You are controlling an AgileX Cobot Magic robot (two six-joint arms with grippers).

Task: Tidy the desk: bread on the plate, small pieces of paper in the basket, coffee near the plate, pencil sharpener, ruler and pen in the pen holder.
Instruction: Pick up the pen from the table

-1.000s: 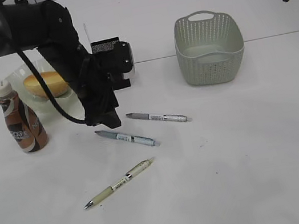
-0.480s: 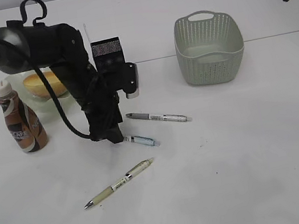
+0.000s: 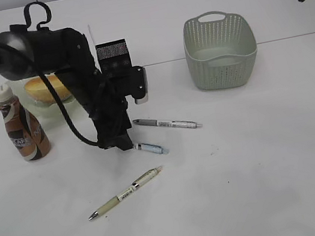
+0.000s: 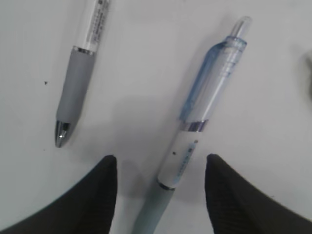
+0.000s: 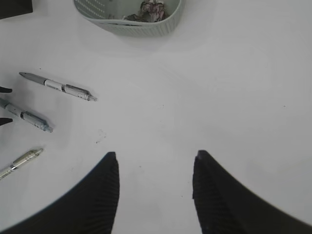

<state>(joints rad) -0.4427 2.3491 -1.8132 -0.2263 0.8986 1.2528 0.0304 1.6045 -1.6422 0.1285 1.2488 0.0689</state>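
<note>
Left wrist view: left end effector [image 4: 158,165] straddles the blue pen [image 4: 197,122], fingers apart, gripping nothing; right end effector [image 5: 155,161] hangs open.

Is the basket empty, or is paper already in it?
Not empty: the right wrist view shows crumpled paper lying inside the basket.

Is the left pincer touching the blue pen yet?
Apart. The left wrist view shows the left pincer open, with desk visible between each finger and the blue pen.
</note>
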